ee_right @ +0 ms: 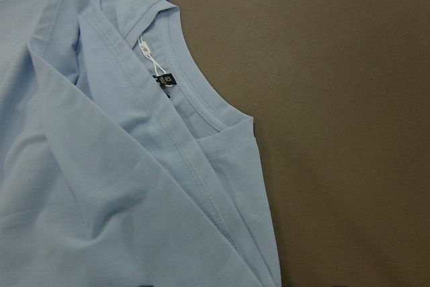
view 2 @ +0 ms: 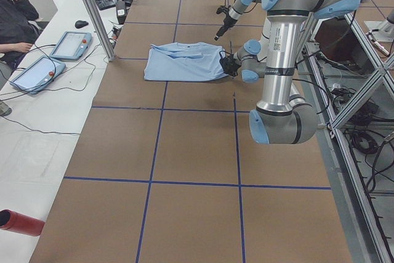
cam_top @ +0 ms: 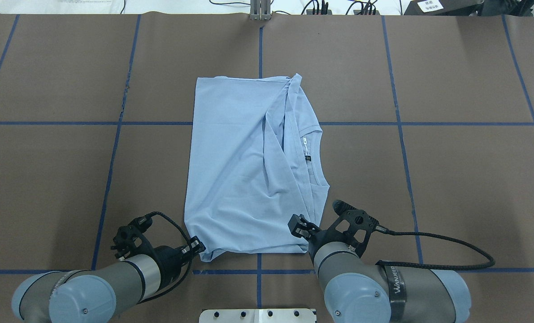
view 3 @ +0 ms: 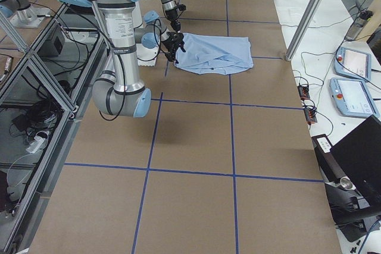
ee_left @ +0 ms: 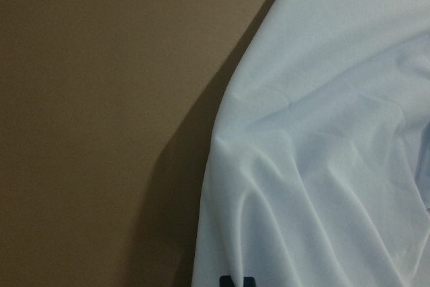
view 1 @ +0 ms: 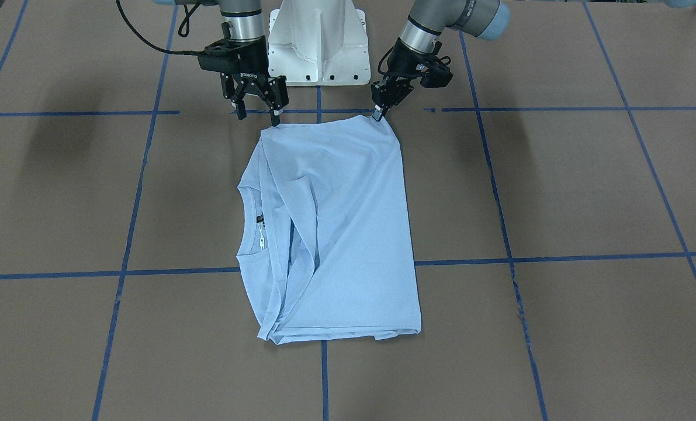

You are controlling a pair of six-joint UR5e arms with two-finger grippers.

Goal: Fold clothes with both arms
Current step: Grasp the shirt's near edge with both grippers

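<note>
While the left gripper (view 1: 378,112) pinches a robot-side corner of the blue T-shirt (view 1: 348,234) at the table's (view 1: 558,187) centre, the right gripper (view 1: 258,111) hangs spread at the other, likely needing closure before lifting.

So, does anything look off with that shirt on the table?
The T-shirt is folded askew: its top layer's edge runs diagonally with bunched creases, leaving the collar and neck label exposed along one side. Nothing looks torn or spilled.

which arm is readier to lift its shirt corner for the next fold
Left, probably. The left gripper looks shut on its T-shirt corner; the right gripper hangs open at the other near corner and would have to close first.
</note>
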